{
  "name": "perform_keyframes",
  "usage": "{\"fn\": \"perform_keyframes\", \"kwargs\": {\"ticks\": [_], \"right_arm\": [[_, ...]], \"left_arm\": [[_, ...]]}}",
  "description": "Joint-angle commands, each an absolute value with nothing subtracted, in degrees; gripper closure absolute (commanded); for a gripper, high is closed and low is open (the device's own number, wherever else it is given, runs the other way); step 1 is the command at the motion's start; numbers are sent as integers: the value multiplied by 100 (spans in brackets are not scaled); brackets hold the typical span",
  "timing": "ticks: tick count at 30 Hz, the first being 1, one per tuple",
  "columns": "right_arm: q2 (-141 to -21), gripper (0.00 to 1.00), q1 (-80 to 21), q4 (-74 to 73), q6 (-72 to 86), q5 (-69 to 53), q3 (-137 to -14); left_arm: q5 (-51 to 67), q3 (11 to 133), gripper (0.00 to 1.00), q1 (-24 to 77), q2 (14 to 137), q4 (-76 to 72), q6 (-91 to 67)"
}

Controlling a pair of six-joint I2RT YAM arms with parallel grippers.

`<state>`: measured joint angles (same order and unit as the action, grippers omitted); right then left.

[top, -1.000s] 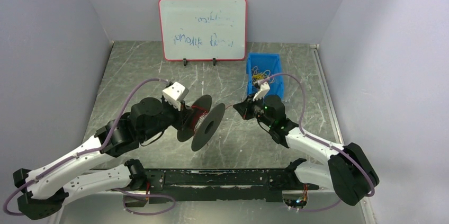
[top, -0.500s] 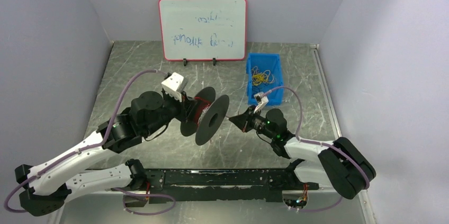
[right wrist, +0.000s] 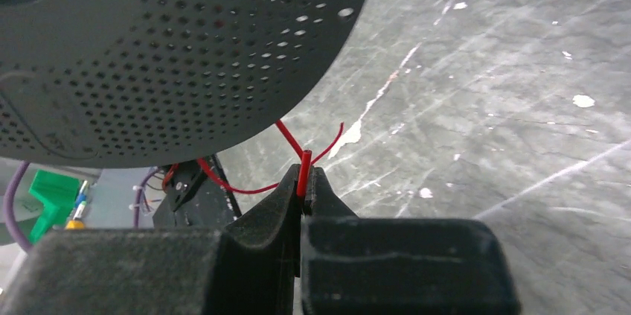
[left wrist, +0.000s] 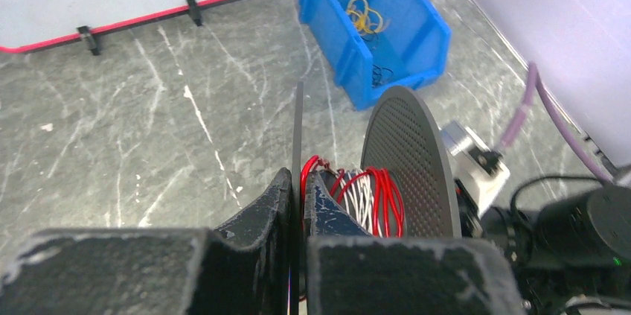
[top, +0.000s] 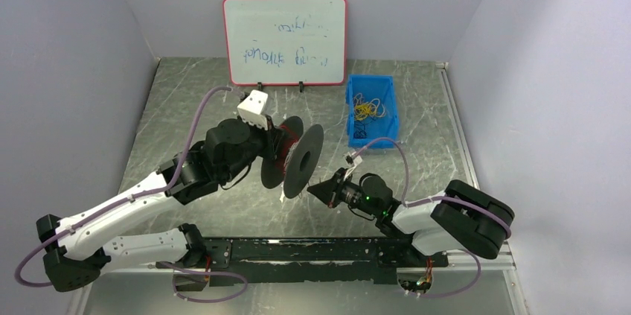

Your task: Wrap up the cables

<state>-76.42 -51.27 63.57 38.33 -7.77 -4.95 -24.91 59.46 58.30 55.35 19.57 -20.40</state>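
Since the right arm has swung over the last second from the far side of the spool (top: pixel 301 160), by the blue bin (top: pixel 372 110), round to its near side, the right fingers (right wrist: pixel 271 203) now sit low, just beneath the rim of the outer disc and close over the surface (right wrist: pixel 484 106). They are pressed together on the red wire (right wrist: pixel 301 170), whose short free end pokes up past the fingertips. From the pinch the strand curves away to their left and rises behind the disc's rim toward the core.

The left fingers (left wrist: pixel 264 203) are clamped on the spool's thin inner disc, one on each side, holding it edge-up. The left arm has meanwhile carried it a little farther from the bases. Just beyond those fingers, between the two discs, red turns lie wound on the core.

Judging from this, the sweep has laid roughly half a turn round the core. Only a short length seems left outside the spool, so the winding looks nearly done. The next pass needs tension kept, or the strand could slip over the rim.
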Motion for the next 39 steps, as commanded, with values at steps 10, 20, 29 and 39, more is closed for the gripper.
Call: {"fn": "perform_keyframes", "kwargs": {"ticks": [10, 20, 29, 39], "right_arm": [[-7690, 100, -6187, 6712, 3419, 301, -597], [-7268, 100, -6728, 5710, 2896, 927, -1043], [-6900, 100, -7065, 4579, 2299, 1567, -1755], [-6765, 100, -7426, 3666, 1114, 2367, -2457]], "left_arm": [[-4087, 6877, 93, 5631, 6374, 1492, -2359], [-4261, 6836, 93, 5520, 6937, 1524, -2350], [-4363, 6413, 93, 5505, 7141, 1609, -2645], [-4540, 6695, 93, 5489, 7920, 2196, -2756]]}}
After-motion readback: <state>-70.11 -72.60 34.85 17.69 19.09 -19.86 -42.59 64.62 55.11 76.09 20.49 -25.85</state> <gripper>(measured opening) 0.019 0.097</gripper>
